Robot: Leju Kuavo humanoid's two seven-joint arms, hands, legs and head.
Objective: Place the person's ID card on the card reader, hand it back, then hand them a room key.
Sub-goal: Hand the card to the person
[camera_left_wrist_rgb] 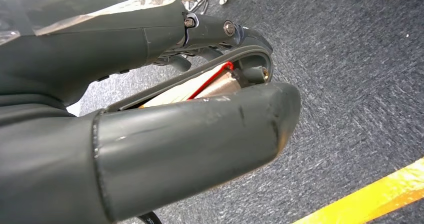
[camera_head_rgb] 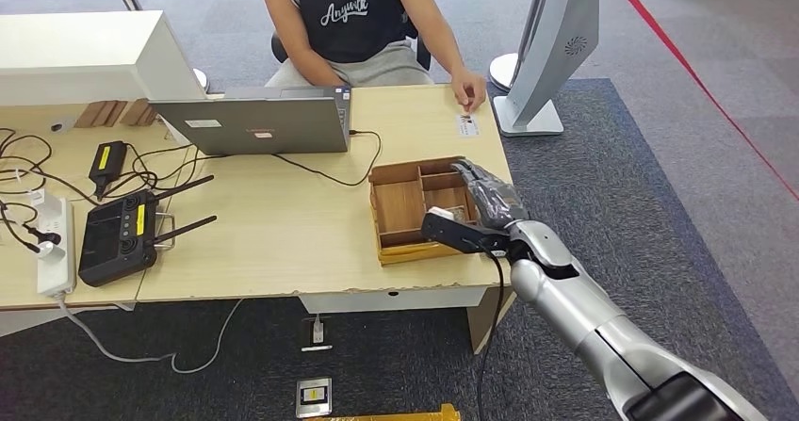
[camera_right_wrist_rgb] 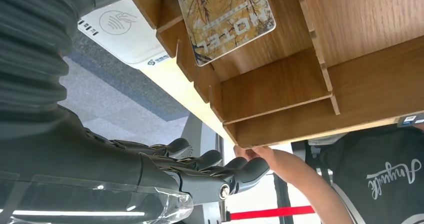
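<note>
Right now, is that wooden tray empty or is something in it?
Not empty. A hotel key card lies flat in one compartment of the tray, seen from the right wrist.

The tray [camera_head_rgb: 399, 216] is bare matt wood, the key card [camera_right_wrist_rgb: 227, 19] glossy printed plastic, the floor [camera_left_wrist_rgb: 360, 73] rough grey carpet.

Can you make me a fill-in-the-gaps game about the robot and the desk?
1. The card in the wooden box has the word ____ printed on it.
2. The robot's ____ hand reaches over the wooden box.
3. The laptop on the desk has its lid ____.
4. The person wears a ____ top.

Missing words: HOTEL; right; open; black.
</note>
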